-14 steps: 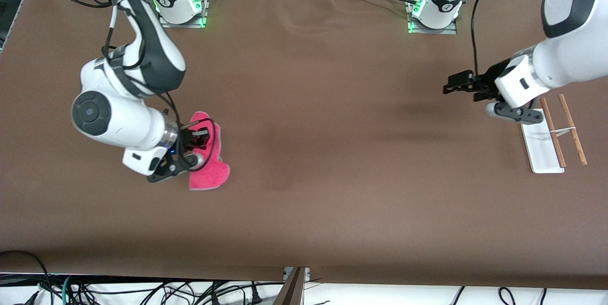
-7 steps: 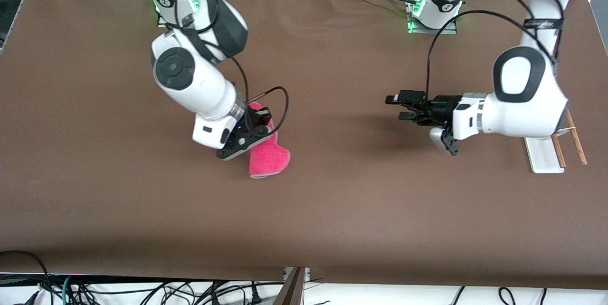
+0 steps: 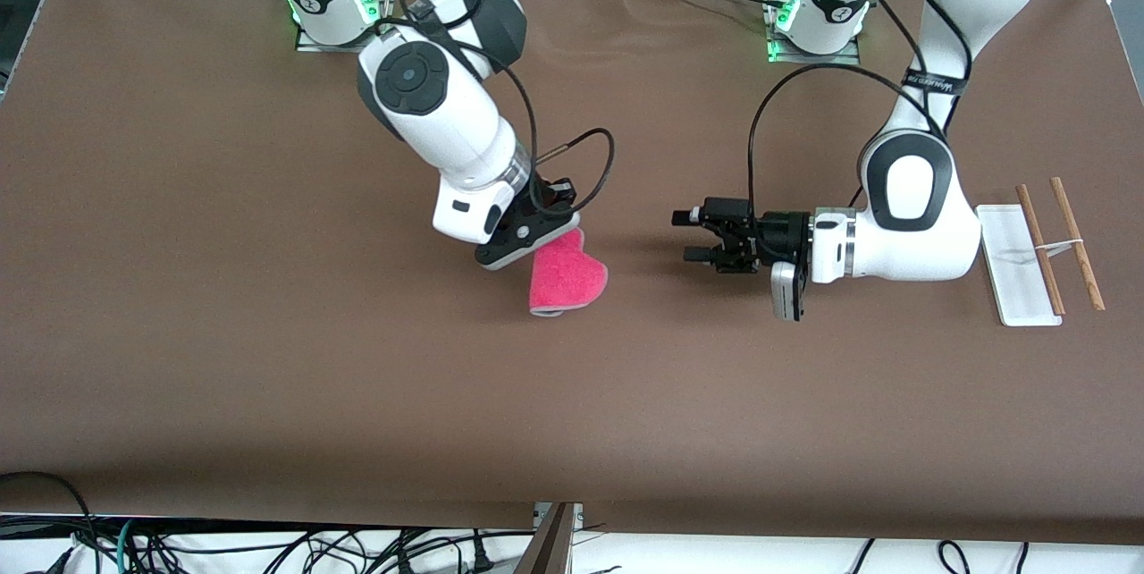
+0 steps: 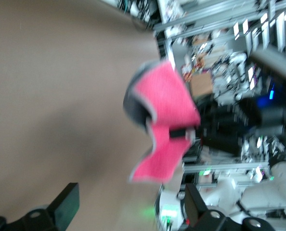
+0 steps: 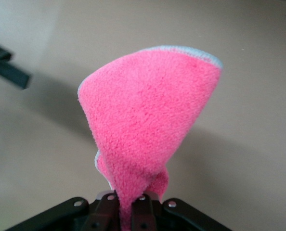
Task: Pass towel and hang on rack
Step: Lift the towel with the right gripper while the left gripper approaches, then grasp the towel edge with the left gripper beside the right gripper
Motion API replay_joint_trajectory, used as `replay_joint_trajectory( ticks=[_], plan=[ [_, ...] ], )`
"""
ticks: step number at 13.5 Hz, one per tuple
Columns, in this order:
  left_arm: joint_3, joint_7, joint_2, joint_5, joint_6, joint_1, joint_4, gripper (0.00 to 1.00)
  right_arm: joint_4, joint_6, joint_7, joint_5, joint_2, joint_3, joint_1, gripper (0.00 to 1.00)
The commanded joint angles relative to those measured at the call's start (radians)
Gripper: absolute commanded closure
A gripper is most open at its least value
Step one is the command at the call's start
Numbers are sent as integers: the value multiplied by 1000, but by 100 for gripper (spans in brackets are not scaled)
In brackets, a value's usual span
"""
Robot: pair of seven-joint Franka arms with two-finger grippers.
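Two hands are up over the middle of the brown bench, facing one another with a gap between them. The right hand is clamped on one corner of the pink-red towel, which hangs from it in a loose heart-shaped fold with its grey edge showing along the lower rim. In the right wrist view the cloth rises from between the two closed fingers, pinched tight at its narrow end, grey trim at the tip. The towel is off the bench, casting a soft shadow below it.

The left hand is turned sideways toward the towel, fingers spread wide with nothing between them. The left wrist view is smeared, but the towel appears ahead of the two dark fingertips and clear of them, apparently not touching either.

At the left arm's end of the bench stands the rack: a flat white base with two thin brown rods joined by a white clip, well apart from both hands.
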Motion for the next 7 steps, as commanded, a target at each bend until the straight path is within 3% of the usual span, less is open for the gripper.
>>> replay_joint_trajectory(
  ticks=[1,3,7],
  plan=[
    [4,29,174,-130,-8,2,195,13,22,31,48,0,13,-5,32,100],
    [4,29,189,-223,-8,-6,206,17,24,39,50,-6,18,-5,40,100],
    [-18,24,206,-249,-15,-26,194,27,22,40,48,-6,20,-5,40,100]
  ],
)
